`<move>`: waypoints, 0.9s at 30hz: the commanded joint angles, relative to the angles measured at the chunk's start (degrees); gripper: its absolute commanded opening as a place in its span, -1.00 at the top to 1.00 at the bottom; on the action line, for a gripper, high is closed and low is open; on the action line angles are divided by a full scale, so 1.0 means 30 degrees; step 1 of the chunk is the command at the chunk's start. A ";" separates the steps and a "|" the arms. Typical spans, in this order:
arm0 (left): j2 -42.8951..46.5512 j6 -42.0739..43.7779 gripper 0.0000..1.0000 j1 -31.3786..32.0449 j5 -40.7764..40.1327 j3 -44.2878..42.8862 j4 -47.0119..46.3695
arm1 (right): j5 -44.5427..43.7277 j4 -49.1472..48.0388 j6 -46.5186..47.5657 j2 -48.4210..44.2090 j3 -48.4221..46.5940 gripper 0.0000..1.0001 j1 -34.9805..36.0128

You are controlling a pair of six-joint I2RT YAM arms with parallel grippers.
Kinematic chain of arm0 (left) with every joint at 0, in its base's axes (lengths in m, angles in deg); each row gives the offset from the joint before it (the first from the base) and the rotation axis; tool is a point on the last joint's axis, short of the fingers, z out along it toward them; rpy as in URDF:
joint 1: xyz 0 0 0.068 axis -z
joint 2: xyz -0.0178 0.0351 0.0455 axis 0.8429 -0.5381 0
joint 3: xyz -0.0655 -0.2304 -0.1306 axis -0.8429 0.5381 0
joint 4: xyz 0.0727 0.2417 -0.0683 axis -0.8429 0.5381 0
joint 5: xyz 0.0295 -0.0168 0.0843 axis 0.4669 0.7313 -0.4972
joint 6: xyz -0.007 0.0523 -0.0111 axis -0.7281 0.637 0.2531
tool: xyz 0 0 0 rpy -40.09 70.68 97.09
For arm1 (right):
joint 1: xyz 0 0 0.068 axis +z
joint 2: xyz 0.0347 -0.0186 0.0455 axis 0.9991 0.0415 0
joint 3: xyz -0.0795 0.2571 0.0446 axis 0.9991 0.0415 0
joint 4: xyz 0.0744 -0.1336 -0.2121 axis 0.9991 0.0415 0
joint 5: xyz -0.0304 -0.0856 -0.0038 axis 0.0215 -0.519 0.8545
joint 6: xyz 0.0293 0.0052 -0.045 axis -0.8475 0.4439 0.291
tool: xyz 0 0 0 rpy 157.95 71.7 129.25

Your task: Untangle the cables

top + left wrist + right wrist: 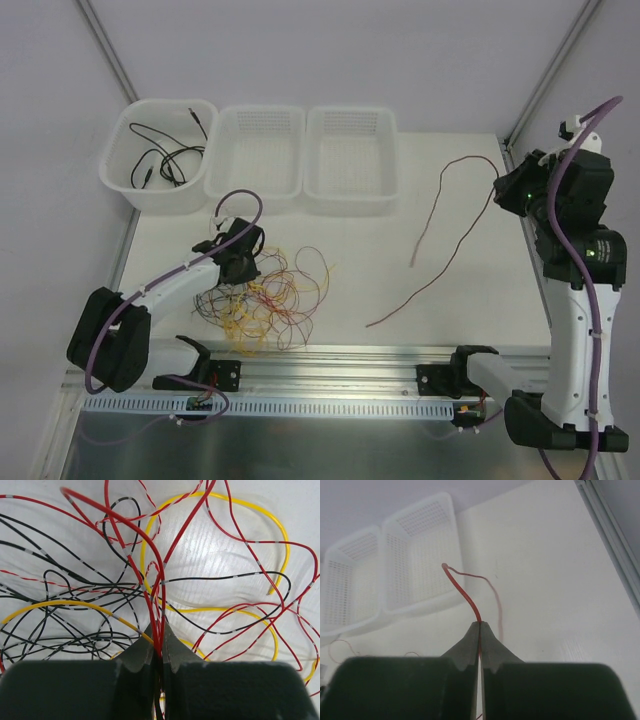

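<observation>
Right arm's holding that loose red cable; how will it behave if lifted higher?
Probably floppy: the red cable trails in loose curves from the right pincer onto the table. Likely light, being so thin. It might slip, pinched only at the fingertips.

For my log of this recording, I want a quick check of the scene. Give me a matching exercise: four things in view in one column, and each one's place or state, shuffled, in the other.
Things:
1. left pincer
2. right pincer
3. solid white plastic tub
4. long single red cable

Places or states:
A. holds black cables
B. shut on red strands in the tangle of red, yellow and black wires
C. stretched over the right half of the table, apart from the tangle
D. shut on one lone cable

Pairs: 1-B, 2-D, 3-A, 4-C
</observation>
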 commanded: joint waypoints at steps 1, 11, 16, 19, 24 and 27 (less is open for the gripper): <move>-0.0761 0.0440 0.98 -0.0154 -0.0304 -0.0878 0.0499 | 0.2650 0.0683 0.0140 0.0340 -0.2448 0.99 -0.0098; 0.1343 0.2165 -0.22 -0.0183 0.3240 -0.3101 0.0761 | 0.8220 -0.2390 -0.0562 0.1950 -0.3682 0.99 0.0165; 0.2607 0.4184 -0.98 -0.0212 0.4235 -0.7025 0.3041 | 0.9040 -0.4699 -0.1206 0.3560 -0.5145 0.99 0.0721; 0.2724 0.5298 -0.98 -0.0416 0.4851 -0.8785 0.3778 | 0.9393 -0.6520 -0.1616 0.4703 -0.6170 0.99 0.1336; 0.3541 0.6765 -0.98 -0.0798 0.4768 -0.9405 0.4337 | 0.9014 -0.8718 -0.2085 0.7189 -0.8630 0.99 0.2303; 0.4158 0.7703 -0.98 -0.1003 0.3159 -0.8674 0.4250 | 0.7932 -1.0154 -0.2320 0.8829 -1.0388 0.99 0.2714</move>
